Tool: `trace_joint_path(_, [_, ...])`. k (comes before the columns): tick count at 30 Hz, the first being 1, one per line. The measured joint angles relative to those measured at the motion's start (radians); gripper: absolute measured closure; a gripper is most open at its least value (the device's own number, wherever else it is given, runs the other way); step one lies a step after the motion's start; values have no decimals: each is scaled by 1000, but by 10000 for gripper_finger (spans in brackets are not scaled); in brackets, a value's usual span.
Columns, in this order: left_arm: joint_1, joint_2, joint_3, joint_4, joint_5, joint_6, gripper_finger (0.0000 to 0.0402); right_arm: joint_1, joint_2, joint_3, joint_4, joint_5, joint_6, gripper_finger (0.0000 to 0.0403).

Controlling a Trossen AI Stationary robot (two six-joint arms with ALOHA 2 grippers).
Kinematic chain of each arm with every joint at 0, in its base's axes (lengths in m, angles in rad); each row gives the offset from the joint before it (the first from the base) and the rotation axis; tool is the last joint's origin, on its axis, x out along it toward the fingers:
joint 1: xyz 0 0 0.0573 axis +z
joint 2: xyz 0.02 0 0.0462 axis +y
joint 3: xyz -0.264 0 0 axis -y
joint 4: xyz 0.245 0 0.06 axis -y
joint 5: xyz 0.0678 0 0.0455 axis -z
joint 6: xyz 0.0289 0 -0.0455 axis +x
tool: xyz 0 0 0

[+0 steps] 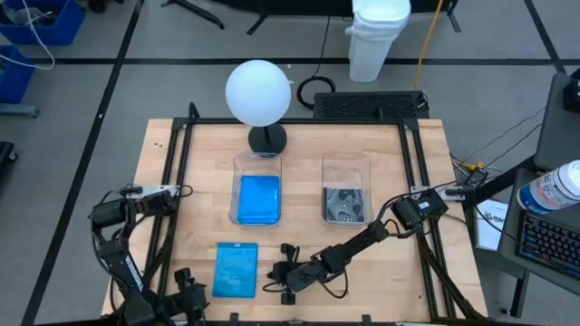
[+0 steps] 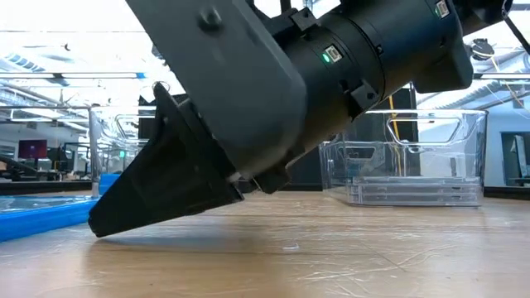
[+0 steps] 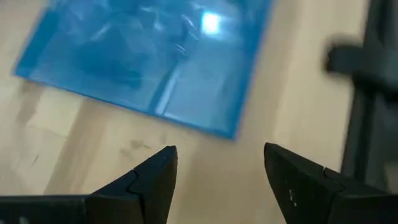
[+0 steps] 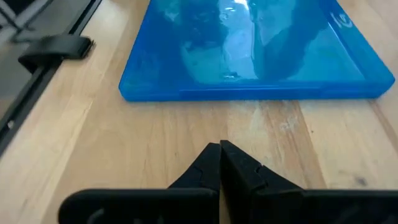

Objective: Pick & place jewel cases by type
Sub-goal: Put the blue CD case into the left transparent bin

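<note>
**Clerk:** High view, item one: the loose blue jewel case (image 1: 236, 269). Where does it lie?

**Arm:** Flat on the table (image 1: 426, 181) at about seven o'clock from its centre. My right gripper (image 1: 283, 276) sits low just beside the case's three o'clock edge, fingers pressed together, holding nothing. My left gripper (image 3: 217, 163) is near the case at its seven o'clock side, fingers standing wide apart, also empty.

**Clerk:** Where does it belong?

**Arm:** In my judgement, the left tub (image 1: 256, 188) at twelve o'clock from the case, where another blue case (image 1: 257, 199) already lies. The right tub (image 1: 346, 188) holds the clear cases (image 1: 345, 204) with discs.

**Clerk:** Method?

**Arm:** The case is thin and lies flush. I would nudge one edge with the shut right fingers, tipping it so my open left fingers can pinch across the thickness.

**Clerk:** Materials?

**Arm:** Case: glossy translucent plastic, rectangular, slippery. Table: pale matte wood. Tubs: clear, rigid, straight-walled.
</note>
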Motion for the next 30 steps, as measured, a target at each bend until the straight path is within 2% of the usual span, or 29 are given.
trace_joint_path(5, [29, -17, -1, -30, -42, -212, 160, -4, 0, 0, 0, 0, -100, 399])
trace_joint_path(12, [58, -49, -1, -82, -44, -304, 160, -10, 0, 0, -2, 0, -140, 398])
trace_joint_path(15, [77, -48, -1, -170, 11, -393, 160, -12, 0, 0, -8, 2, -140, 398])
trace_joint_path(21, [99, -40, -1, -321, 186, -480, 160, -15, 0, 0, -17, 0, -129, 398])
trace_joint_path(27, [134, -40, -12, -347, 252, -438, 160, -15, -2, 0, -22, 1, -129, 399])
trace_joint_path(30, [170, -40, -48, -249, 253, -353, 160, -14, -3, 0, -22, 2, -128, 399])
